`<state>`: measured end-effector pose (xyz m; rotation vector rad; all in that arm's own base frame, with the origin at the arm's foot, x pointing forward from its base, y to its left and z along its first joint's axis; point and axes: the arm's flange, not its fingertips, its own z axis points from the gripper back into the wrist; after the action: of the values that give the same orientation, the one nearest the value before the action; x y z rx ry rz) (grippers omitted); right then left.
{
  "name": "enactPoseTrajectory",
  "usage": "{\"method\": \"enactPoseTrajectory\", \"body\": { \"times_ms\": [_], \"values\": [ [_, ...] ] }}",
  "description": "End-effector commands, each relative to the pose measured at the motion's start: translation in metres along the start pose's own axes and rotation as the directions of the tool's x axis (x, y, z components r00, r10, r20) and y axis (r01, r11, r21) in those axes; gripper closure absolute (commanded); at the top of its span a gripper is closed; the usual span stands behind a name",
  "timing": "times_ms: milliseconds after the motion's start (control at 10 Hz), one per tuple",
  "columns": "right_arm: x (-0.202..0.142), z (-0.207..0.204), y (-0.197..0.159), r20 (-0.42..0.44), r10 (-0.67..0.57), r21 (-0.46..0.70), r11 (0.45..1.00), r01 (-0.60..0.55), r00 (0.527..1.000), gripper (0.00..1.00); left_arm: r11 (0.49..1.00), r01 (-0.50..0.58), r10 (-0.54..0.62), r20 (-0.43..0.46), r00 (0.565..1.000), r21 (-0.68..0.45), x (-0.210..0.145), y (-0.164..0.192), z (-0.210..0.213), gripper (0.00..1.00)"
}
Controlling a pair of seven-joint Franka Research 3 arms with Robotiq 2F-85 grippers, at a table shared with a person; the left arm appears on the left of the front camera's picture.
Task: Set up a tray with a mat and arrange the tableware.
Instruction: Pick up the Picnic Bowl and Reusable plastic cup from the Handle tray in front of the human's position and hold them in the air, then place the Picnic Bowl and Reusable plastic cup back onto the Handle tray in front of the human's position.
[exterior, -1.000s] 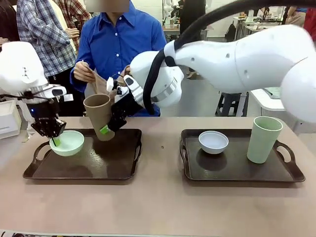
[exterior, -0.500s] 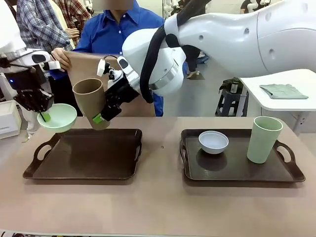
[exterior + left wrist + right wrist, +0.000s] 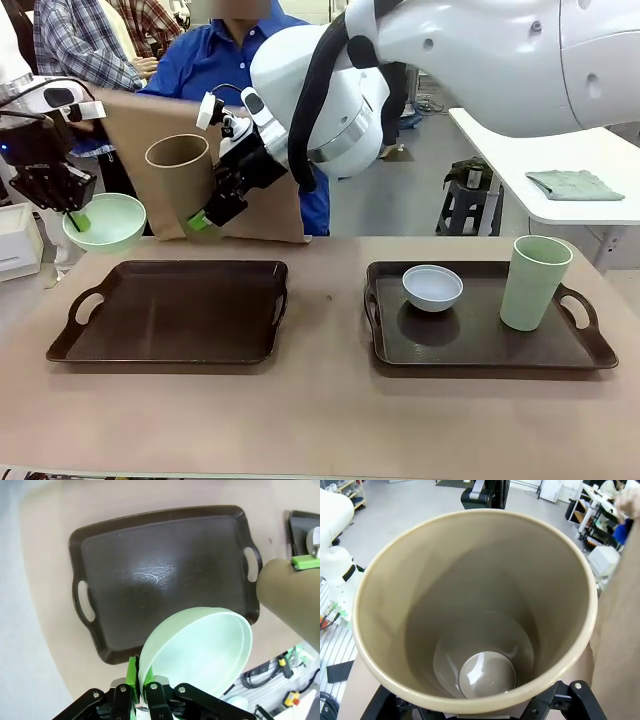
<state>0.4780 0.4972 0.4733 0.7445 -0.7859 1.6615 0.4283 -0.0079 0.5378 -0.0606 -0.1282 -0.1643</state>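
Note:
My left gripper (image 3: 72,212) is shut on the rim of the mint green bowl (image 3: 105,222), holding it in the air above the left part of the empty left tray (image 3: 170,312). In the left wrist view the bowl (image 3: 200,650) hangs tilted over the tray (image 3: 160,570), pinched in the gripper (image 3: 141,685). My right gripper (image 3: 207,208) is shut on the brown tumbler (image 3: 180,185), tilted, above the tray's far edge; its inside shows in the right wrist view (image 3: 475,615). A person holds a brown mat (image 3: 262,212) upright behind the tumbler.
The right tray (image 3: 480,345) carries a white bowl (image 3: 432,287) and a pale green tumbler (image 3: 535,282). My big right arm (image 3: 450,60) reaches across the middle above the table. A white table with a folded cloth (image 3: 572,184) stands at the back right.
Both grippers rose from the left tray, lifting the mint bowl and the brown tumbler clear of it. The person brought the mat up behind them.

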Motion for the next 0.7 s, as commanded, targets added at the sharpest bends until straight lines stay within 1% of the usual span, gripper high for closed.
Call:
{"method": "enactPoseTrajectory", "body": {
  "times_ms": [0, 600],
  "values": [
    [-0.0013, -0.0058, -0.0005, -0.005, 0.008, 0.008, 1.000, -0.008, 1.000, 0.79, 1.000, 0.010, -0.010, 0.000, 1.000, 0.002, 0.0003, -0.0018, 0.0001, 1.00],
    [-0.0013, -0.0058, -0.0005, -0.005, 0.008, 0.008, 1.000, -0.008, 1.000, 0.79, 1.000, 0.010, -0.010, 0.000, 1.000, 0.002, 0.0003, -0.0018, 0.0001, 1.00]
  ]
}}
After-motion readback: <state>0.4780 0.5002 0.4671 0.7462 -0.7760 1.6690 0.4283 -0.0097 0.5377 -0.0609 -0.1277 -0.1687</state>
